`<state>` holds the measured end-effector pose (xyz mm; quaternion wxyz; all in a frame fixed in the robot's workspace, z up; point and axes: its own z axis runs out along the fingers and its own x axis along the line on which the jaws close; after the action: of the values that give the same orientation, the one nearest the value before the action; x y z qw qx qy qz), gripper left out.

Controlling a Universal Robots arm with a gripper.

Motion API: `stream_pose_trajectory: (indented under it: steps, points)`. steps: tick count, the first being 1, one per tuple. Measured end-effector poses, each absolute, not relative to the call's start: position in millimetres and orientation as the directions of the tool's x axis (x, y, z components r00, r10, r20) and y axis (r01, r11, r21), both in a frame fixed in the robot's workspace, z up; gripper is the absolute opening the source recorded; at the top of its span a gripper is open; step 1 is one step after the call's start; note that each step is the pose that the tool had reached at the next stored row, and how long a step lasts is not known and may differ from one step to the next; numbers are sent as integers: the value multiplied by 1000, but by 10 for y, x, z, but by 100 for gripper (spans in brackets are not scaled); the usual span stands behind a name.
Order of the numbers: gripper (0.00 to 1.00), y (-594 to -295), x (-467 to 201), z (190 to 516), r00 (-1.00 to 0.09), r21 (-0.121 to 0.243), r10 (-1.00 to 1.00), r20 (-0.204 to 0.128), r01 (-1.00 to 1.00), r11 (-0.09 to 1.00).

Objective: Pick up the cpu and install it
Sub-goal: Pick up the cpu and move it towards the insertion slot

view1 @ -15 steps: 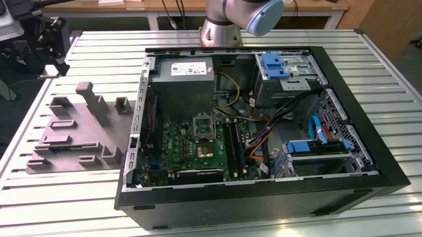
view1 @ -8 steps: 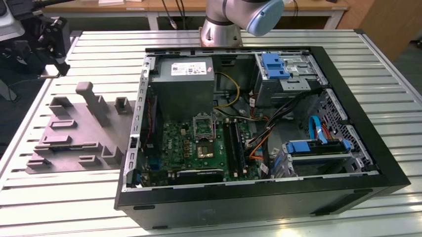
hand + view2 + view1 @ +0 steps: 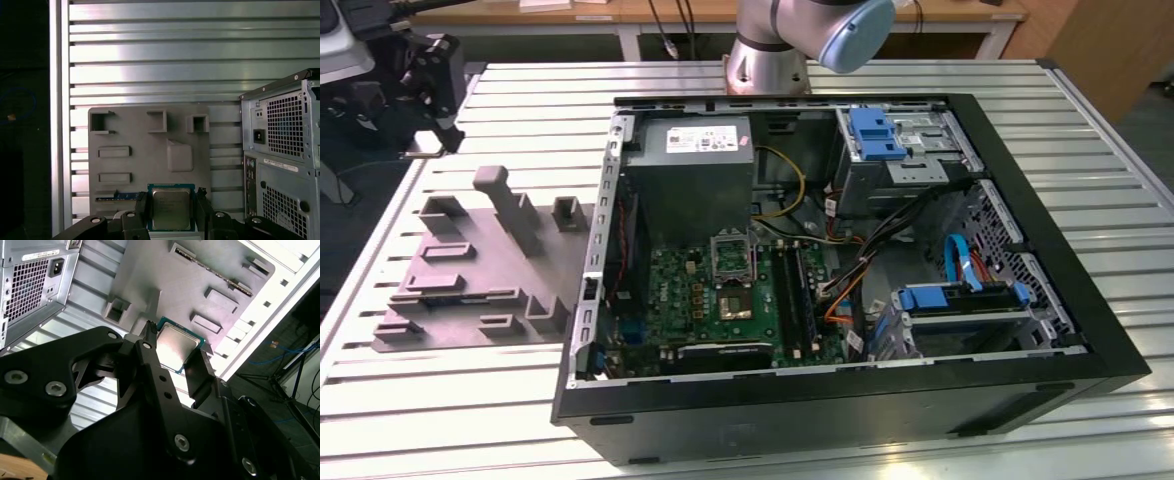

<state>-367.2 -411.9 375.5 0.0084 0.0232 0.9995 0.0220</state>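
In the exterior view, an open black computer case lies on its side on a slatted aluminium bench and takes up the middle and the exterior view's right. Inside it, a green motherboard sits in the lower middle of the frame. A metal-framed socket is on the board, a grey power supply sits above it, and blue drive brackets are toward the exterior view's right. A grey plastic fixture with raised blocks and pockets lies on the bench at the exterior view's left, just beside the case. The arm's base stands at the upper middle of the frame. In the second wrist view, the gripper has its two black fingers closed against opposite edges of the cpu, a thin square with a silvery top and a green rim. The cpu is held clear of the grey fixture that shows behind it, and the vented rear of the case and the bench slats lie beyond. In the first wrist view, the gripper again clamps the cpu between its fingers, in front of the near edge of the fixture. The fixture rests on the bench, with the case's rear panel beside it.
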Motion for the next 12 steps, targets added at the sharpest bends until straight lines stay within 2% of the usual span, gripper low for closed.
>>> stream_pose_trajectory:
  steps: [12]
  points:
    - [47,-4116,-3628,3755,-999,44,47,-16,46,998]
